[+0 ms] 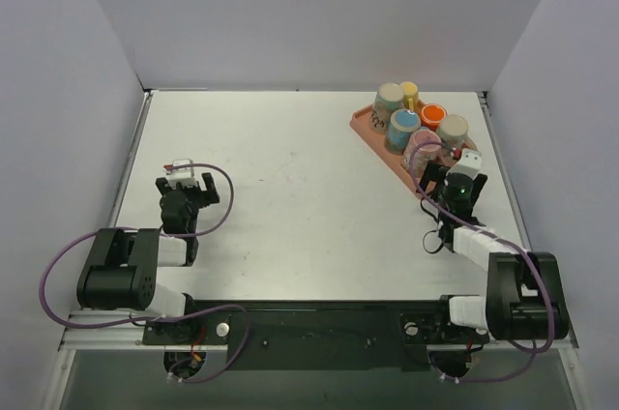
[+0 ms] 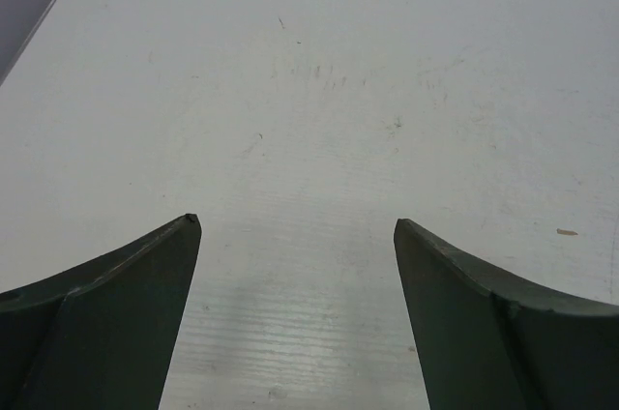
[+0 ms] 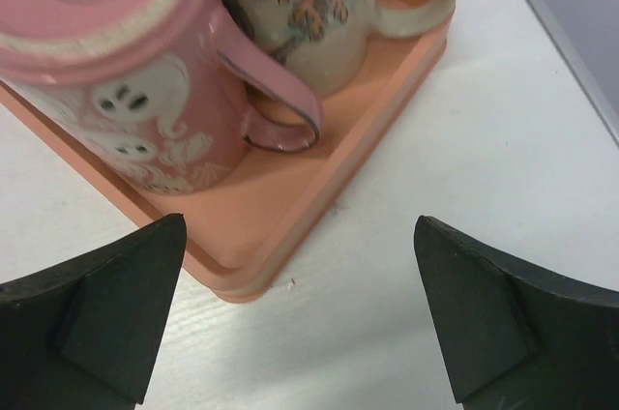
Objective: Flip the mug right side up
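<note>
A pink mug (image 3: 116,72) with white ghost figures stands upside down, base up, at the near corner of a salmon tray (image 3: 290,226); its handle points right. It also shows in the top view (image 1: 423,147). My right gripper (image 3: 300,226) is open and empty, just short of the tray's near corner, with the mug ahead and to the left. In the top view the right gripper (image 1: 437,176) sits right next to the tray (image 1: 363,124). My left gripper (image 2: 295,226) is open and empty over bare table at the left (image 1: 189,188).
The tray holds several more mugs: a patterned cream one (image 3: 309,4) behind the pink one, a blue one (image 1: 403,125), an orange one (image 1: 432,115), beige ones (image 1: 389,96) (image 1: 452,128) and a yellow item (image 1: 410,91). Grey walls enclose the table.
</note>
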You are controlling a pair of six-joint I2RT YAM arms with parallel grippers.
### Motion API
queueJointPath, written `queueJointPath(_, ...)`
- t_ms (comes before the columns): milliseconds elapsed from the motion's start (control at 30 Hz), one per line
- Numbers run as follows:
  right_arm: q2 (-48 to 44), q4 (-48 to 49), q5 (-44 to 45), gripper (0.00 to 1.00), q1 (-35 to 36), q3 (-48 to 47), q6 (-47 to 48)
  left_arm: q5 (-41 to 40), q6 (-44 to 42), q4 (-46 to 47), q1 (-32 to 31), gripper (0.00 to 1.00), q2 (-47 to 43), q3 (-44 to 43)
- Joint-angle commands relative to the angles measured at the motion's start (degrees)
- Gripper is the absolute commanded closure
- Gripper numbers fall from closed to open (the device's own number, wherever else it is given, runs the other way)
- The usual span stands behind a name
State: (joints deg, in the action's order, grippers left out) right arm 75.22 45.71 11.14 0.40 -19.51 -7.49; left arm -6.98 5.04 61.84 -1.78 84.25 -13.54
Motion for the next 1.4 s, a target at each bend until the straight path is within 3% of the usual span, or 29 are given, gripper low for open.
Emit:
queueJointPath(0,-8.31,-9.75,-2.87,0.01,-2.25,-4.22,-2.09,0.31,-1.08,1.0,-0.33,0.08,0.48,-1.58)
queueJointPath(233,-12.65,-32.22,-14.53,0.01,-5.5,-14.13,-12.09,0.05,-0.82,-0.74,-0.42,0.08,-0.66,-2.1)
queueJointPath(300,-12.38,-35.5,-19.19,0.07,-6.9,-16.6,-14.04,-0.92,-0.38,-10.39,-0.33,0.08,-2.15,-7.26)
queueJointPath(333,-12.38,-36.13,-20.0,0.09,-7.43,-17.05,-14.48,-1.1,0.14,-20.35,-0.24,0.08,-2.24,-12.95)
queueJointPath(400,-12.47,-37.62,-20.02,0.1,-7.43,-18.46,-14.31,2.05,-1.94,-35.04,-0.24,0.11,-1.98,-22.17)
queueJointPath(567,-10.54,-39.3,-20.01,0.11,-7.7,-22.93,-4.66,14.08,-4.16,-59.52,-0.33,0.17,-3.03,-38.99)
queueJointPath(600,-9.92,-39.38,-20.1,0.16,-8.31,-23.55,-1.51,15.23,-4.25,-67.48,-0.33,0.17,-2.95,-43.46)
queueJointPath(700,-5.02,-39.39,-23.16,0.31,-10.15,-26.8,4.22,18.4,-4.69,-77.99,-0.33,0.18,-3.39,-52.96)
queueJointPath(733,-3.78,-39.56,-23.96,0.32,-10.6,-27.51,6.24,19.37,-4.77,-81.84,-0.33,0.18,-3.74,-54.56)
queueJointPath(867,4.65,-40.08,-30.19,0.36,-12.97,-31.9,14.49,20.17,-6.51,-88.37,-0.42,0.18,-5.49,-58.35)
queueJointPath(933,8.78,-44.8,-34.67,0.39,-13.32,-36.98,21.06,19.38,-7.58,-90.57,-0.33,0.18,-6.28,-59.23)
queueJointPath(1000,11.95,-49.21,-35.39,0.39,-13.32,-40.85,25.39,18.68,-8.64,-93.21,-0.33,0.18,-6.64,-60.37)
queueJointPath(1367,19.26,-52.66,-36.54,0.44,-11.66,-44.74,38.76,15.77,-11.72,-98.23,-0.24,0.19,-7.78,-61.25)
